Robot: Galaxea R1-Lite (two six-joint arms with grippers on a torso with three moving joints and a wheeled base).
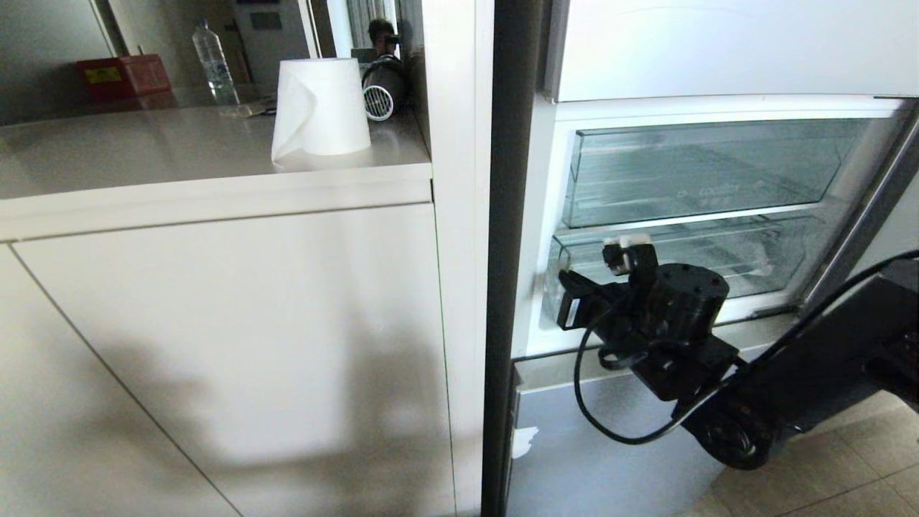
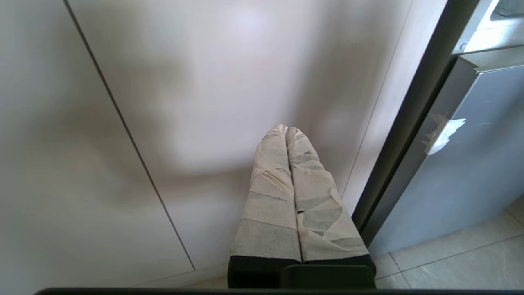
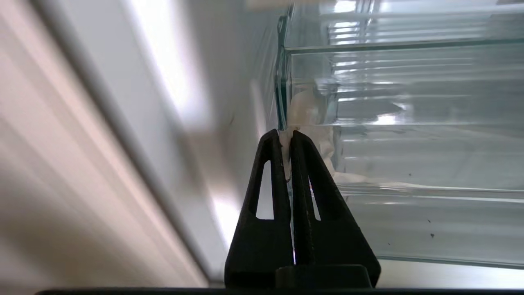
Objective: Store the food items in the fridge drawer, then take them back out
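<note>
The fridge drawer (image 1: pixel 718 248) is the shallow clear one at the bottom of the open fridge. White tape scraps (image 3: pixel 311 123) mark its near front corner. My right gripper (image 1: pixel 623 251) is at that corner, shut on the drawer's thin front lip, with tape pinched between its black fingertips (image 3: pixel 301 141). My left gripper (image 2: pixel 286 130) is shut and empty. Its tape-wrapped fingers hang parked in front of a white cabinet door (image 2: pixel 204 82). No food items are in view.
A deeper clear drawer with faint lettering (image 1: pixel 718 172) sits just above the shallow one. Left of the fridge, a white counter (image 1: pixel 143 151) holds a paper roll (image 1: pixel 319 108), a water bottle (image 1: pixel 213 61) and a red box (image 1: pixel 122 75). A grey lower fridge door (image 1: pixel 589 445) stands over tiled floor.
</note>
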